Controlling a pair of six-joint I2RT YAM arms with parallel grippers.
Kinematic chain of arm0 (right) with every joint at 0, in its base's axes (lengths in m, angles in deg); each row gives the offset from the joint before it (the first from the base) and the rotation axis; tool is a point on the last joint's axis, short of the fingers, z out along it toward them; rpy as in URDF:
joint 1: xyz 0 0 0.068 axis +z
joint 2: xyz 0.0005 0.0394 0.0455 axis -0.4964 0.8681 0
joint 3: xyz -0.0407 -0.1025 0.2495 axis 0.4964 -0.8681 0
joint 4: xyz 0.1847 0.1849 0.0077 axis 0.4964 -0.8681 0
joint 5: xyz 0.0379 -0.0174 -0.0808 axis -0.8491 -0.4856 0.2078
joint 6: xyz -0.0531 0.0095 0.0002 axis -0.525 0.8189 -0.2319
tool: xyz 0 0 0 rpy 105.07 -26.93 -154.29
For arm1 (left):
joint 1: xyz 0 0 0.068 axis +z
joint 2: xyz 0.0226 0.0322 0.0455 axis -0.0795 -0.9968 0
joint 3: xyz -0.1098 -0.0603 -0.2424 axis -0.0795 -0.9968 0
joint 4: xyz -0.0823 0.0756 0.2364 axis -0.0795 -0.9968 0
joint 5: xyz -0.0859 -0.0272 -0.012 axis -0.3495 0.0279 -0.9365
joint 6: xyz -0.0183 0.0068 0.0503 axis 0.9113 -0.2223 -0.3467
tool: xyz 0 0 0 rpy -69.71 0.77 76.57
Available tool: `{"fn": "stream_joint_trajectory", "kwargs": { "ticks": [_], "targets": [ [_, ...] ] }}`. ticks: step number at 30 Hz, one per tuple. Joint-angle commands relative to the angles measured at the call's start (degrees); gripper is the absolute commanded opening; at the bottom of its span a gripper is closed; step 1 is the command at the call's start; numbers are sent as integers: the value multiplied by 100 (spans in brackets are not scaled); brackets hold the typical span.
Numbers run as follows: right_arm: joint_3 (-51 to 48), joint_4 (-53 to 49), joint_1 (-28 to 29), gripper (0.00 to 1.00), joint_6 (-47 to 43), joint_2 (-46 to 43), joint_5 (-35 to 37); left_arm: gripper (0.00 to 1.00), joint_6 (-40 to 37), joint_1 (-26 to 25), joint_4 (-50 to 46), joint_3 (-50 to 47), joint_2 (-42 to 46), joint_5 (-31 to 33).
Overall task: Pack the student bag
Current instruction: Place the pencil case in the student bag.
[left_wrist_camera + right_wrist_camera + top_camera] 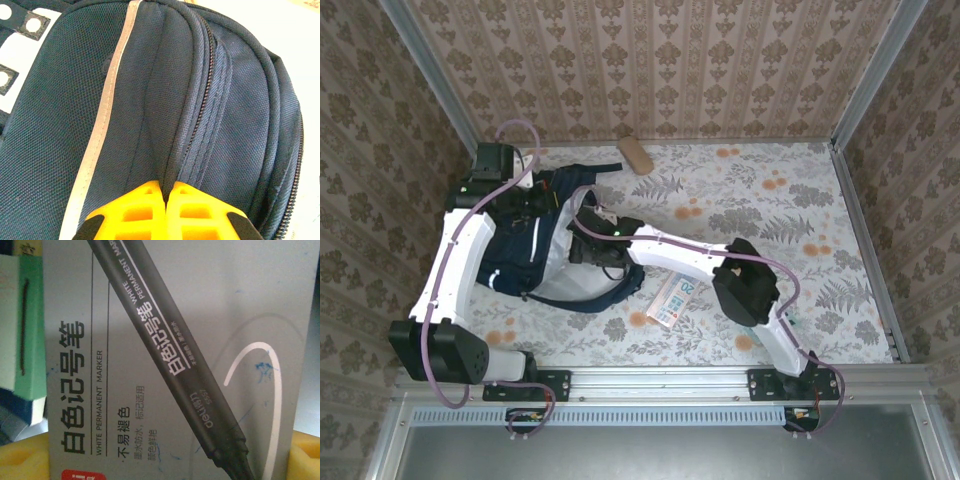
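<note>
Fingertips of the left gripper are seen pressed together, and a raised fold of the student bag is nipped between the yellow pads. Beside that fold a closed zip is run up the navy fabric on one side, and a pale stripe on the other. White patches are seen at the far left corner of the cloth.

The right gripper is spread wide, and a grey marker box is held between its yellow fingers, one at each lower edge of the box. A dark marker and the words "white permanent marker" are printed on the box. A green block-like item is seen just beside the box on the left; what it is cannot be told.

From above, the bag is found on the left half of the patterned table, in front of the left arm, with its pale lining laid open toward the middle. The left gripper is set on the bag's upper part, and the right gripper is placed at the open mouth. A white and orange packet lies flat just right of the bag. A brown block rests near the back wall.
</note>
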Motion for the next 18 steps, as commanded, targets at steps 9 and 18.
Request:
{"fn": "stream_joint_trajectory", "kwargs": {
  "ticks": [9,18],
  "targets": [
    [500,372,20,100,-71,240,-196,0,162,55,413,230,145,-149],
    [-172,-106,-11,100,-406,-626,331,0,148,52,458,121,145,-167]
  ]
}}
